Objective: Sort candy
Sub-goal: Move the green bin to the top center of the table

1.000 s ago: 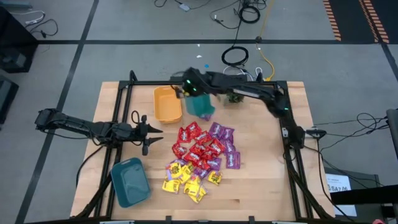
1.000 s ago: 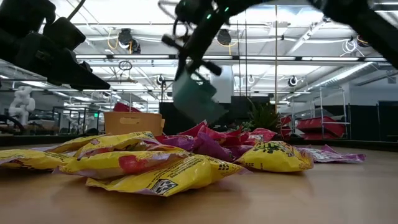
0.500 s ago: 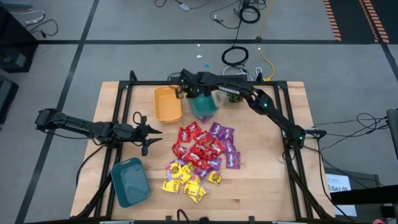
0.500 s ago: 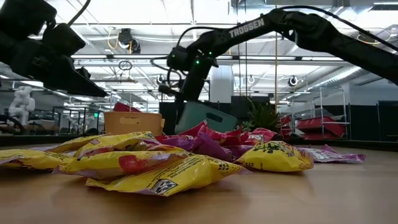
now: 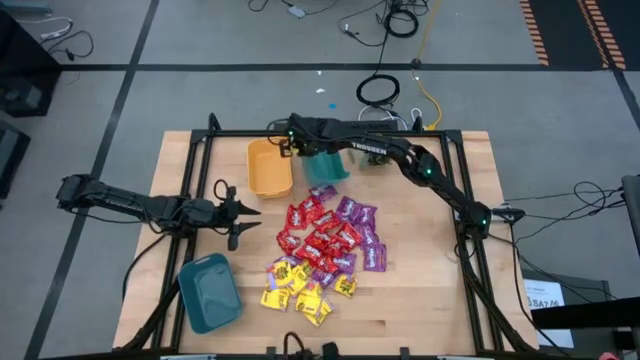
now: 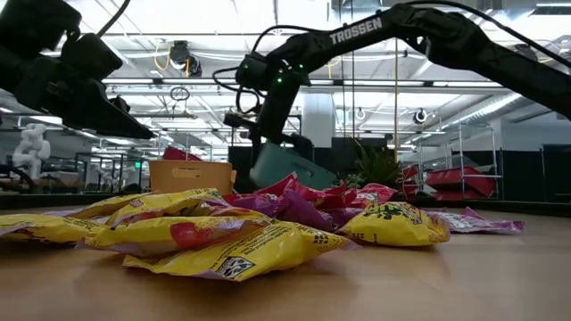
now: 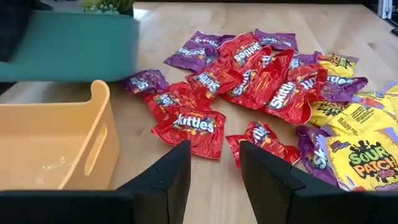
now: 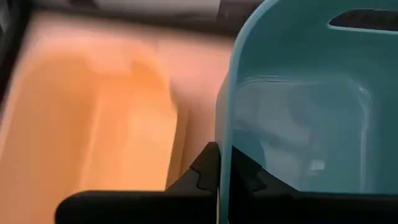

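Since the earlier frames, my right arm has swung the teal bin [image 5: 325, 165] down from its raised, tilted pose toward the far edge of the table [image 5: 430, 300], just beside the orange bin [image 5: 268, 167]; in the low view it now sits low behind the heap, still tilted. My right gripper [image 5: 297, 148] is clamped on that bin's rim, the wall pinched between its fingers [image 8: 208, 167] in the right wrist view. My left gripper [image 5: 240, 218] hovers at the left side of the table, fingers [image 7: 168, 177] parted and holding nothing, facing the candy [image 5: 322, 252]. The candy lies loose at the table's centre: red packets [image 7: 193, 124] in the middle, purple packets [image 5: 365, 240] toward the right and far side, yellow packets [image 5: 300, 290] at the near side. A second teal bin [image 5: 210, 292] rests at the near left corner.
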`<action>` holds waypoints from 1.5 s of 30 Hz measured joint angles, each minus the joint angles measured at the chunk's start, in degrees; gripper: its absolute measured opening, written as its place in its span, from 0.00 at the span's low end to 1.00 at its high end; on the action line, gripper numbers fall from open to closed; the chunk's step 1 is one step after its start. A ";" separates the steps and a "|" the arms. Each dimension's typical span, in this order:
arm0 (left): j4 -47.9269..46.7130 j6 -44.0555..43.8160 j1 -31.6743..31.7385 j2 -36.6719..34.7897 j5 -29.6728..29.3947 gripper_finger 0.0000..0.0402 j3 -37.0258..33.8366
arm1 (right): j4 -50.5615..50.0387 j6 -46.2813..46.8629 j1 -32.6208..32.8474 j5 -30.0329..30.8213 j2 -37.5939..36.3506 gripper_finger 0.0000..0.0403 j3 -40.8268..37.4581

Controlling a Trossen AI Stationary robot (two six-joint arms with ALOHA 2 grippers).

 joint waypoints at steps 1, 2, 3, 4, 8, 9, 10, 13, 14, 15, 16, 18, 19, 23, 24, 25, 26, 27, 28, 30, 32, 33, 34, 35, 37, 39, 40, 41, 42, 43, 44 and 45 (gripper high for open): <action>0.01 0.01 0.00 0.00 0.00 0.37 -0.01 | 1.40 -0.04 -0.22 2.02 0.00 0.00 0.01; 0.00 0.00 0.00 0.00 0.00 0.37 0.00 | 2.39 -0.16 -0.37 3.56 0.00 0.00 0.05; 0.00 0.01 0.00 0.00 0.00 0.37 0.00 | 3.15 -0.47 -0.52 4.88 0.00 0.00 0.07; 0.00 0.02 0.00 0.00 0.00 0.37 0.00 | 3.71 -0.87 -0.62 5.88 0.00 0.00 0.07; 0.00 0.04 0.00 0.00 -0.02 0.37 0.00 | 4.05 -1.44 -0.16 10.35 1.45 0.00 0.11; 0.00 0.05 0.00 -0.02 -0.05 0.37 0.00 | 4.09 -1.51 0.11 11.86 2.08 0.00 0.11; 0.01 0.07 0.00 0.00 -0.04 0.37 0.00 | 4.08 -1.53 0.40 13.38 2.70 0.00 0.11; 0.01 0.06 0.00 0.00 -0.07 0.37 0.00 | 4.51 -1.47 1.71 15.90 4.98 0.00 0.09; -0.02 0.07 0.00 0.00 -0.07 0.37 -0.02 | 4.47 -1.16 2.24 15.87 5.69 0.00 0.09; 0.00 0.06 0.00 -0.02 -0.07 0.37 0.00 | 4.27 -0.72 2.75 15.74 6.12 0.00 0.09; 0.00 0.07 0.00 -0.01 -0.07 0.37 0.00 | 3.98 -0.55 3.23 15.24 6.38 0.00 0.09; 0.00 0.07 0.00 -0.01 -0.09 0.37 -0.01 | 2.54 0.41 4.22 14.68 6.68 0.00 0.11; 0.00 0.07 0.00 -0.02 -0.09 0.37 0.00 | 1.05 1.46 4.74 14.68 6.73 0.00 0.11; 0.00 0.04 0.00 0.00 -0.13 0.37 0.00 | -3.73 5.02 7.05 14.82 6.75 0.00 0.13; 0.00 0.04 0.00 0.00 -0.13 0.37 0.00 | -4.69 5.84 7.83 14.87 6.75 0.00 0.13; 0.00 0.04 0.00 -0.01 -0.14 0.37 -0.01 | -5.28 6.61 8.58 14.87 6.75 0.00 0.13; 0.00 0.04 0.00 0.00 -0.14 0.37 0.00 | -5.39 7.17 9.12 14.99 6.75 0.00 0.13; 0.00 0.03 0.00 0.00 -0.13 0.37 0.00 | -5.23 7.31 9.53 15.06 6.75 0.00 0.13; 0.00 0.03 0.00 -0.02 -0.13 0.37 0.00 | -4.88 7.33 9.73 14.98 6.75 0.00 0.13; 0.00 0.02 0.00 0.00 -0.13 0.37 0.00 | -4.03 7.61 9.42 14.60 6.75 0.00 0.13; 0.00 0.02 0.00 0.00 -0.13 0.37 0.00 | -2.46 8.26 8.34 14.41 6.73 0.00 0.11; 0.00 0.00 0.00 -0.02 -0.13 0.37 -0.02 | -1.97 8.74 7.71 14.31 6.73 0.00 0.11; 0.00 0.00 0.00 0.00 -0.14 0.37 0.00 | -1.39 9.19 7.14 14.17 6.73 0.00 0.11; -0.01 0.00 0.00 -0.01 -0.14 0.37 0.00 | -0.93 9.46 6.61 14.11 6.73 0.00 0.11; -0.02 0.02 0.00 -0.02 -0.13 0.37 -0.02 | -0.65 10.46 5.80 13.62 6.65 0.00 0.11; -0.03 0.02 0.00 -0.02 -0.13 0.37 0.00 | -0.63 11.31 5.27 13.03 6.62 0.00 0.11; -0.02 0.02 0.00 0.00 -0.13 0.37 0.00 | -0.61 11.89 5.14 13.11 6.62 0.00 0.11; -0.03 0.02 0.00 0.00 -0.13 0.37 0.00 | -0.50 12.33 5.10 13.09 6.62 0.00 0.11; -0.03 0.02 0.00 0.00 -0.13 0.37 0.00 | -0.38 12.53 5.09 12.96 6.62 0.01 0.11; -0.03 0.02 0.00 0.00 -0.13 0.37 0.00 | -0.24 12.53 5.09 12.46 6.62 0.02 0.09; -0.05 0.02 0.00 0.00 -0.13 0.37 0.00 | -0.08 12.26 5.09 11.85 6.62 0.03 0.09; -0.05 0.02 0.00 0.00 -0.13 0.37 0.00 | -0.02 12.02 5.12 11.54 6.62 0.04 0.09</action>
